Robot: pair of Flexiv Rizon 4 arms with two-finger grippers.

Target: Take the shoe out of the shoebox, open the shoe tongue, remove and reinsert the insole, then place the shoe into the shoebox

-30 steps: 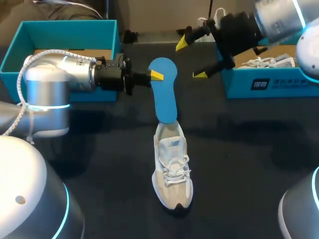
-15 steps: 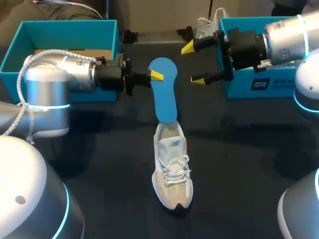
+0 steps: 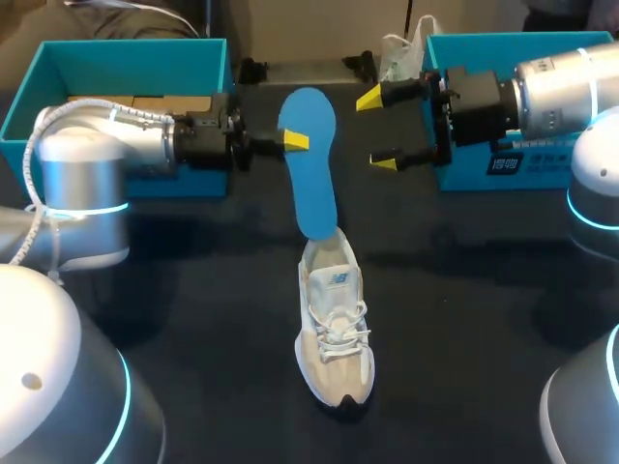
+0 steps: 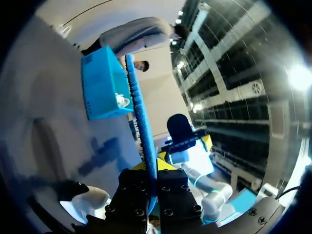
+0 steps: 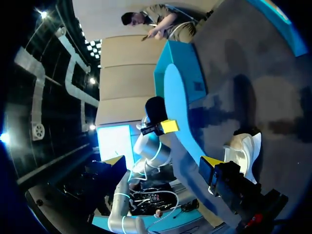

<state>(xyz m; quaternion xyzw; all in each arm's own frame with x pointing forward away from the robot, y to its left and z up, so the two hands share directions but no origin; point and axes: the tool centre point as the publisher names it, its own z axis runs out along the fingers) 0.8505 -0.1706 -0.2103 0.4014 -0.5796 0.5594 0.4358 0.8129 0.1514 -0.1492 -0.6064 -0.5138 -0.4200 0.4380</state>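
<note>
Dark table point(image 3: 464, 319) under everything. L box point(image 3: 135, 53) sits back-left of the shoe point(image 3: 334, 329), R box point(image 3: 556, 172) back-right, both well apart from it. Shoe stands on its sole mid-table, toe toward me, out of both boxes. Blue insole point(image 3: 309, 159) rises behind shoe's heel, lower end at the heel opening; can't tell if it's inside. L gripper point(image 3: 295, 141), back-left of shoe, pinches insole's upper part. R gripper point(image 3: 377, 130), back-right of shoe, has fingers spread wide, near insole, not touching.

Dim overhead light; soft shadows lie on the dark table point(image 3: 464, 319)
</note>
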